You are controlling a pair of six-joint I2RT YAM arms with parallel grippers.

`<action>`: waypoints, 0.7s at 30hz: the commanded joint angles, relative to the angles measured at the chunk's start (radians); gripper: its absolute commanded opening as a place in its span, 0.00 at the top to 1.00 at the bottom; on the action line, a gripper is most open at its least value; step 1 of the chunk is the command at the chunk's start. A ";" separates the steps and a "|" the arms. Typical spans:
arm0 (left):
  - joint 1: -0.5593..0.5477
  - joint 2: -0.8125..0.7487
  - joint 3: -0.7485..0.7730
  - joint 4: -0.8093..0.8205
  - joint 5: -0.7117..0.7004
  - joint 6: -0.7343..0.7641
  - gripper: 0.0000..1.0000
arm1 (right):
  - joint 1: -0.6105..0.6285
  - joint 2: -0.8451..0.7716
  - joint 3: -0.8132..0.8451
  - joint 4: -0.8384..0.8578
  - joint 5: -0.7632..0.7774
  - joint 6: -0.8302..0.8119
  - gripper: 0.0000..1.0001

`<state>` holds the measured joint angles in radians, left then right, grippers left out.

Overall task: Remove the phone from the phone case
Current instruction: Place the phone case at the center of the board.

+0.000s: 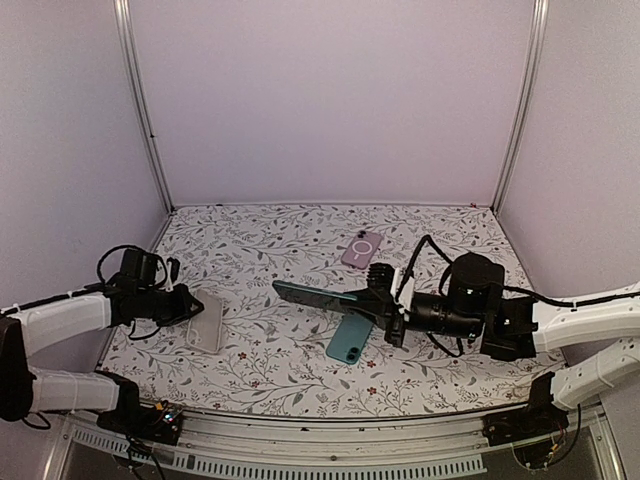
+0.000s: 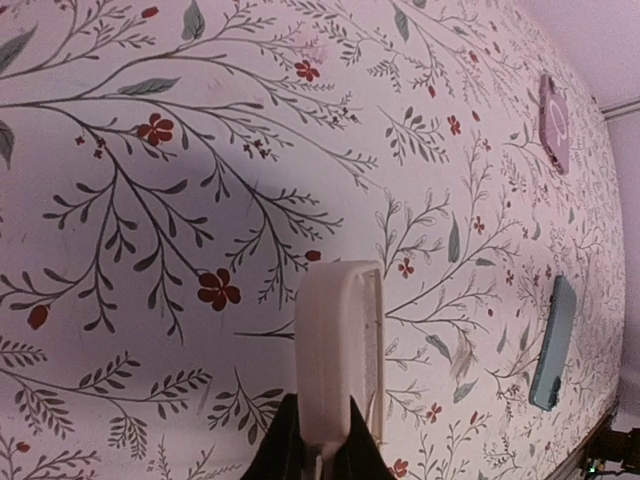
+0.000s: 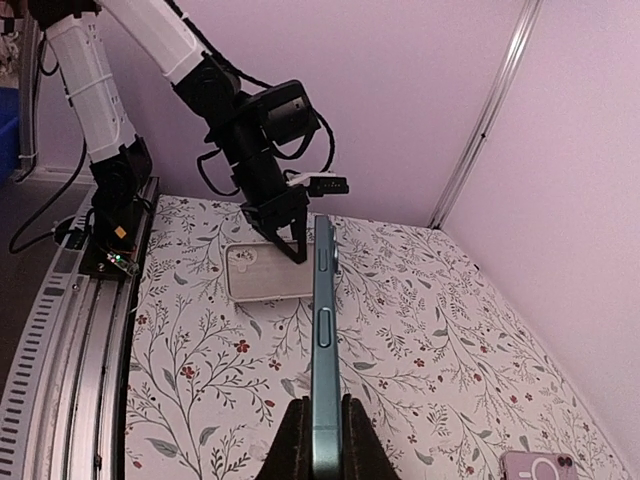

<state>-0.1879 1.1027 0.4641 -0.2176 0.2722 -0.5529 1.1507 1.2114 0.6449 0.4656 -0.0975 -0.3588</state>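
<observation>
Here, from above, the right gripper (image 1: 380, 305) is clamped on one end of the slim blue-green phone (image 1: 315, 295). The phone is out of its case and reaches leftward over the middle of the floral-patterned worktop (image 1: 260, 375). The left gripper (image 1: 190, 305) pinches the pale translucent phone case (image 1: 207, 322) near the worktop's left edge, well apart from the phone. A teal phone-shaped slab (image 1: 347, 342) lies flat just nearer than the held phone. A pink case with a white ring (image 1: 362, 249) lies toward the far edge.

From the left wrist, the fingers (image 2: 278, 460) close on the pale case's near end; whether it touches the worktop I cannot tell.

From the right wrist, the phone stands edge-on between the closed fingers (image 3: 292, 445), its side buttons showing. Any lettering is too small to read; the ring is the only mark.
</observation>
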 commanded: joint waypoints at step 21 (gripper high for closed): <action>0.017 -0.245 -0.043 -0.084 -0.254 -0.153 0.19 | 0.011 0.294 0.131 0.185 0.143 0.570 1.00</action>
<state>-0.1783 0.9108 0.3916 -0.2516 0.0914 -0.6960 1.1511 1.4506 0.7036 0.5571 0.0292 0.2245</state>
